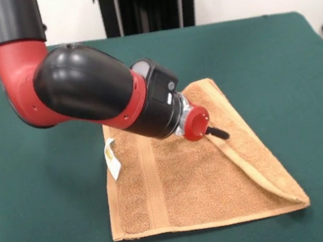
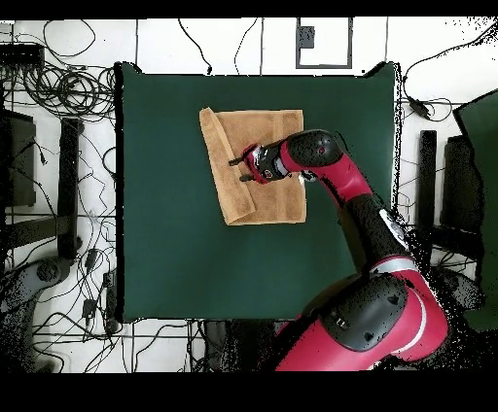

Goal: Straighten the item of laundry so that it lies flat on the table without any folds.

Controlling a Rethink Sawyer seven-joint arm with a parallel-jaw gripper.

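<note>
The item of laundry (image 1: 194, 182) is an orange-tan terry towel lying right of centre on the green table (image 1: 51, 233). Its right side is folded over in a long diagonal flap (image 1: 248, 160). A woven band (image 1: 152, 182) runs down its left part, and a small white label (image 1: 112, 158) sticks out at the left edge. My gripper (image 1: 218, 132) points down at the middle of the flap's edge, touching or just above it. From overhead, the towel (image 2: 272, 189) sits toward the table's (image 2: 165, 243) upper middle, its folded strip (image 2: 222, 165) on the left, with the gripper (image 2: 234, 160) over that strip.
My red and black arm (image 1: 84, 83) crosses the towel's upper left part and hides it. Cables (image 2: 58, 97) and dark equipment (image 2: 68, 165) lie on the floor around the table.
</note>
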